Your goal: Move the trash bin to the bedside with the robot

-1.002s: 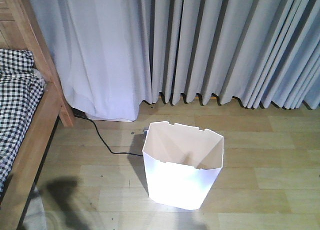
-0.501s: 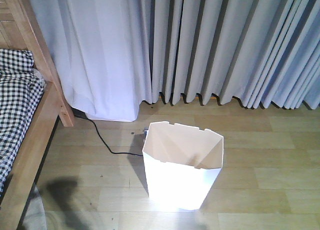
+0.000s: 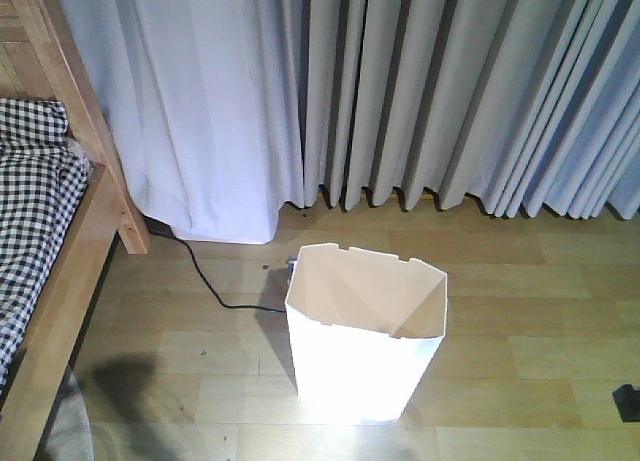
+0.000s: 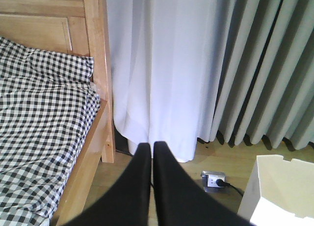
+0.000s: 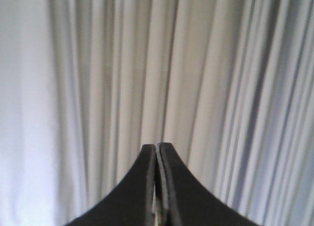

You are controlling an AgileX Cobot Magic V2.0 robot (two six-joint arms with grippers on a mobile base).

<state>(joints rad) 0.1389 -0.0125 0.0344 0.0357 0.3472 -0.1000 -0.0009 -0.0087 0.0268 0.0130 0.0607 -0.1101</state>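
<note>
The white trash bin [image 3: 365, 346] stands upright on the wooden floor in the middle of the front view, its cream inside open and empty. Its rim corner also shows at the lower right of the left wrist view [image 4: 282, 187]. The bedside [image 3: 60, 281], a light wooden frame with black-and-white checked bedding [image 4: 39, 118], is at the left, well apart from the bin. My left gripper [image 4: 151, 145] is shut and empty, held above the floor between bed and bin. My right gripper [image 5: 157, 146] is shut and empty, facing the curtain. A small black arm part [image 3: 628, 402] shows at the front view's lower right edge.
Grey-white curtains [image 3: 400, 91] hang along the far wall. A black cable [image 3: 205, 281] runs over the floor from under the curtain to a floor socket [image 4: 215, 179] just behind the bin. The bed post [image 4: 100, 64] stands next to the curtain.
A small black arm part has come into the front view at the lower right edge. The bin and the bed have not moved.
</note>
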